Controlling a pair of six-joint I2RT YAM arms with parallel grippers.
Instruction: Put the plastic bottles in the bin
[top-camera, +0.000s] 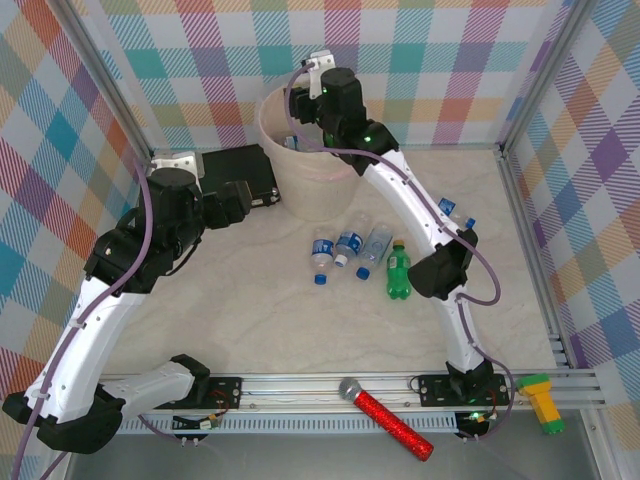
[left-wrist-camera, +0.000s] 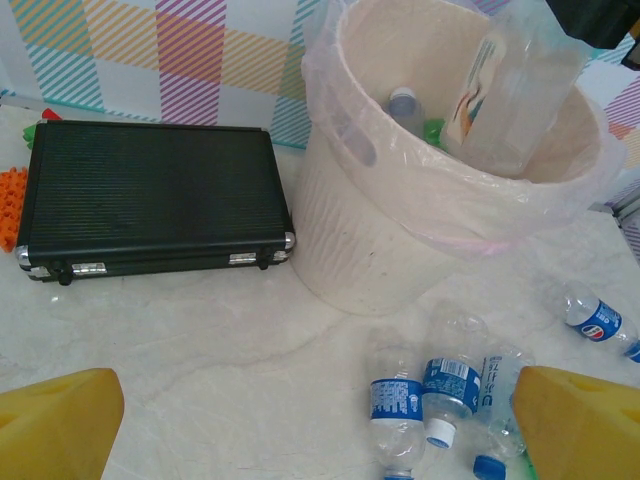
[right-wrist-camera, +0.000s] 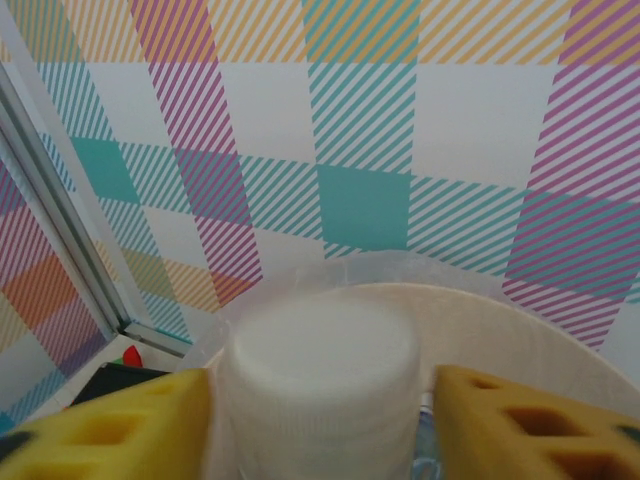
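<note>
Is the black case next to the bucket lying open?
No, the black case lies flat on the table with its lid shut, just beside the bucket.

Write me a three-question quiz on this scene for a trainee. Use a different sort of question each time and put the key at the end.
1. True or false: the black case lies inside the bin.
2. The right hand is above: A. the green bottle; B. the bin; C. the red microphone.
3. What colour is the cap of the bottle between the right hand's fingers?

Key:
1. False. The case lies beside the bin.
2. B.
3. White.
</note>
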